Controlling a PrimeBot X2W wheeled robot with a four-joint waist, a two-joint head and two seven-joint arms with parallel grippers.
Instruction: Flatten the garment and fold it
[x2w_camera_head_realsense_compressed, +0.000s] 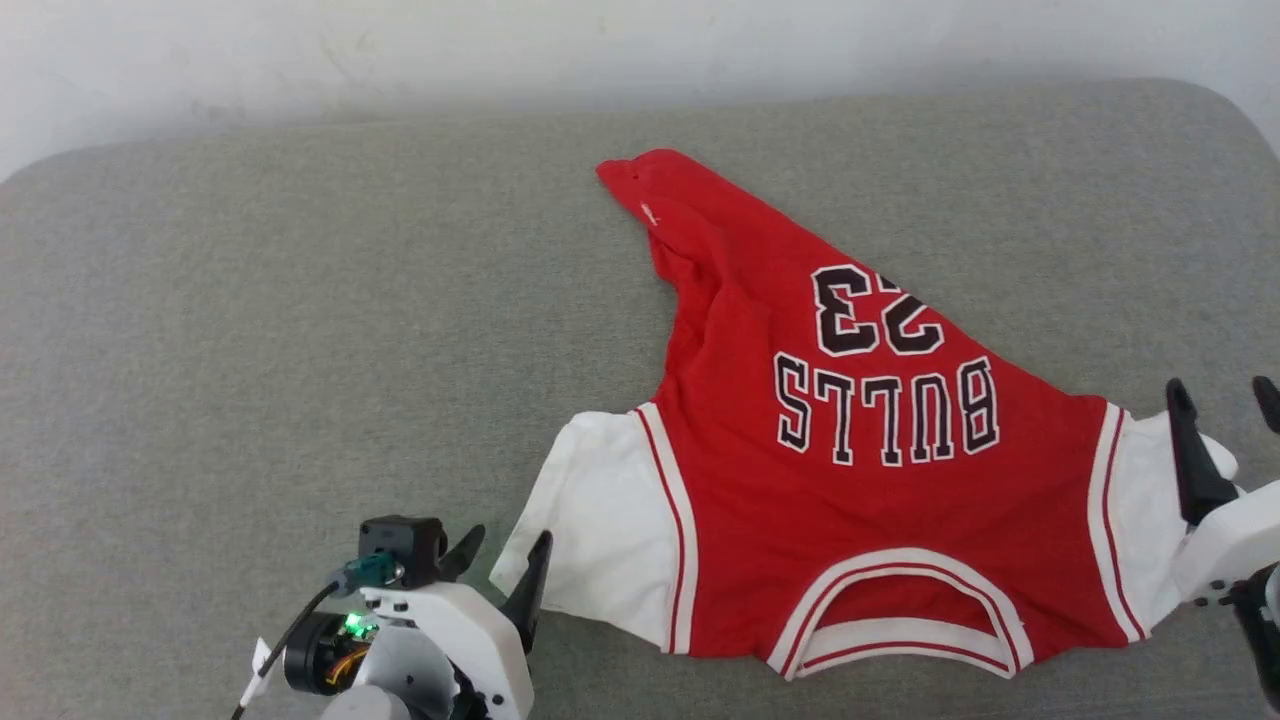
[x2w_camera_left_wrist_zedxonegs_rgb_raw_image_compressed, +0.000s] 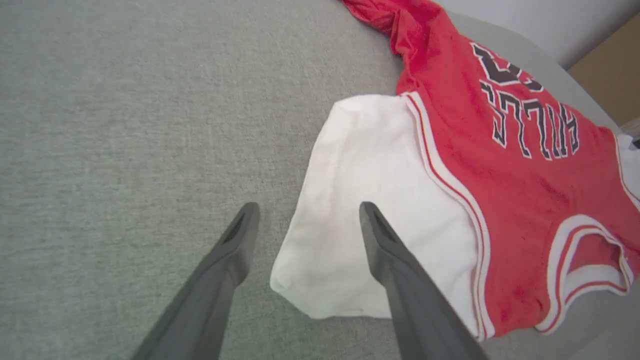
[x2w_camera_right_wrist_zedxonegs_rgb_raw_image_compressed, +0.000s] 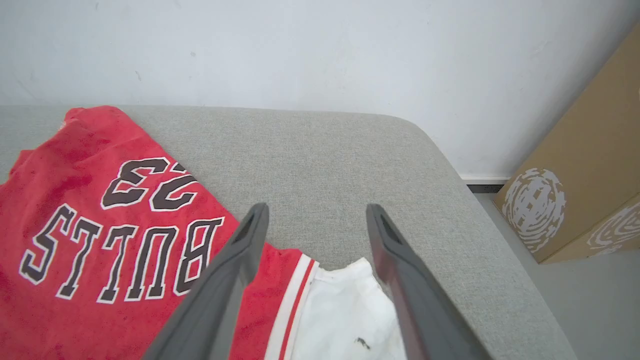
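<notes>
Now the shirt (x2w_camera_head_realsense_compressed: 850, 480) is laid collar-near on the grey pad (x2w_camera_head_realsense_compressed: 300, 300), hem bunched to a far point, and with the left gripper (x2w_camera_head_realsense_compressed: 510, 540) and right gripper (x2w_camera_head_realsense_compressed: 1220, 390) seen open and empty at the sleeves, the sleeve ends should be pinched low.

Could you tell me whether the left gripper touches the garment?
Cannot tell: the left wrist view shows the left gripper overlapping the garment, height unclear.

The garment (x2w_camera_head_realsense_compressed: 850, 480) lies on grey padding (x2w_camera_head_realsense_compressed: 300, 300), left claw (x2w_camera_head_realsense_compressed: 510, 540) and right claw (x2w_camera_head_realsense_compressed: 1220, 390) spread beside its sleeves.
</notes>
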